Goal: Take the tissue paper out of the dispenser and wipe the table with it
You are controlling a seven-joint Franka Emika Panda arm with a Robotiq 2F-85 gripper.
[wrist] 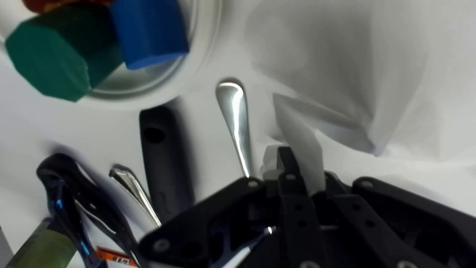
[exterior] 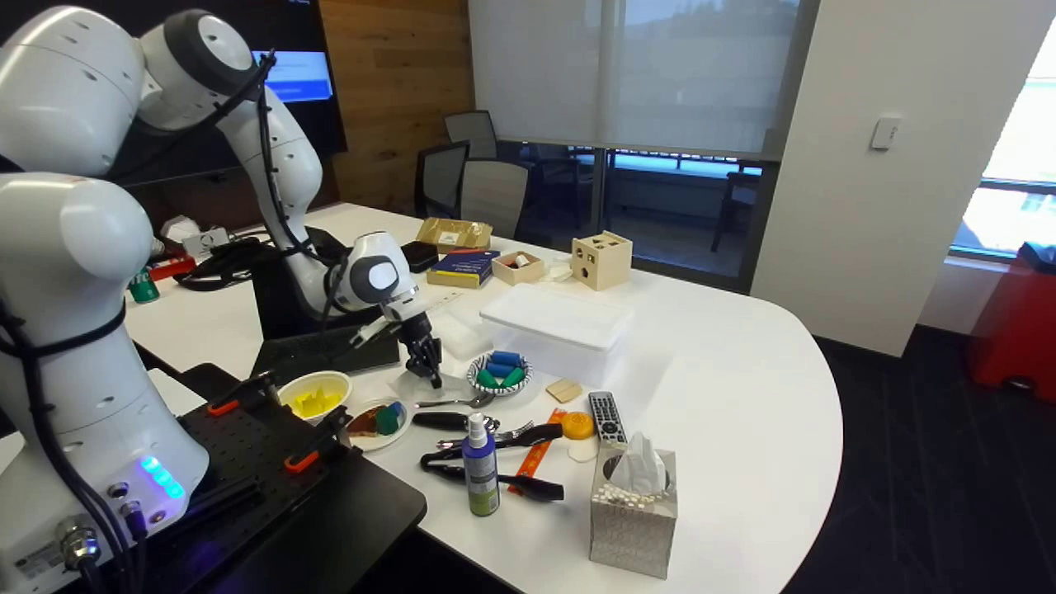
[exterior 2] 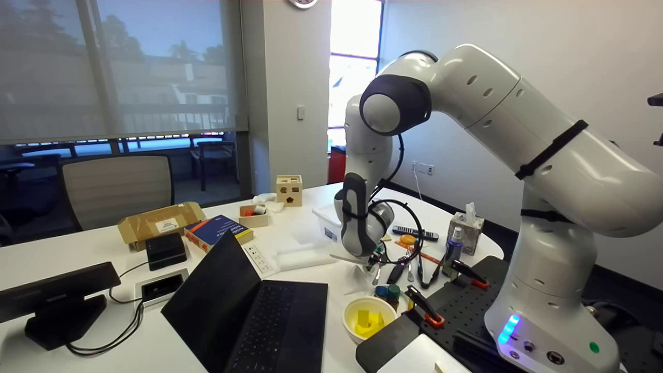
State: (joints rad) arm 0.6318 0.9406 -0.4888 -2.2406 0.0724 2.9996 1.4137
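Blue and green pieces [exterior: 505,359] lie in a patterned bowl [exterior: 473,375] beside a spoon [exterior: 480,401].

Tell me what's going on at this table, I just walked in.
A robot arm has a crumpled white tissue paper pinched in its gripper, low over the table, beside a spoon. The dispenser stands apart, with another tissue poking out of its top. The arm looks set to wipe, though I can't tell whether wiping has begun.
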